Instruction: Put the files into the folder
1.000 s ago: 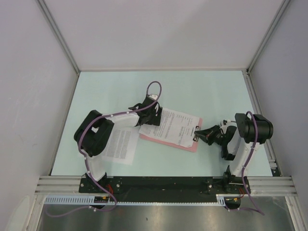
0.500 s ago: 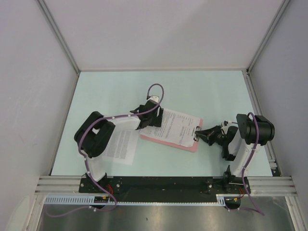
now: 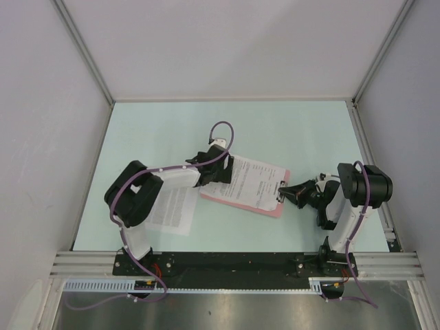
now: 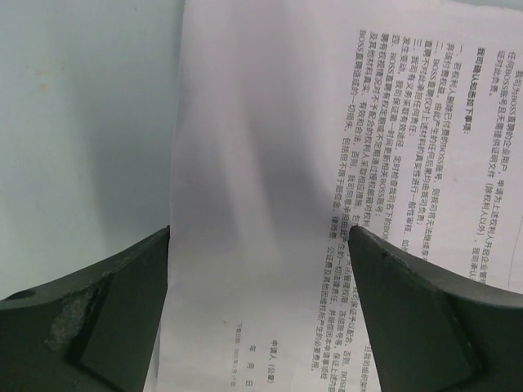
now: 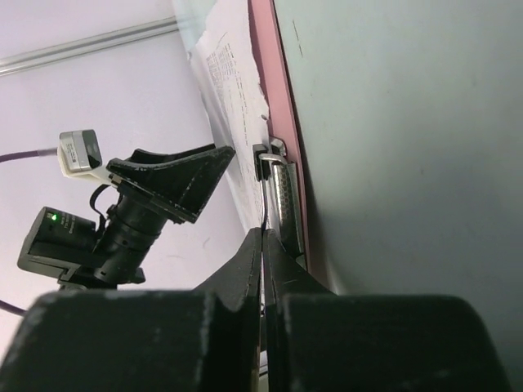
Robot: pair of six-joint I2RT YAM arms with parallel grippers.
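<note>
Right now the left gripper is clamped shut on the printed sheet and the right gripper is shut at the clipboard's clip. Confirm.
Wrong on the left gripper: it is open, jaws wide apart over the printed sheet, as the left wrist view shows. The right gripper is shut at the clip.

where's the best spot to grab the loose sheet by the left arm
Probably its right edge near the front corner, coming from the clipboard side: the sheet lies flat, so only an edge offers a pinch, and the left arm covers its left part.
</note>
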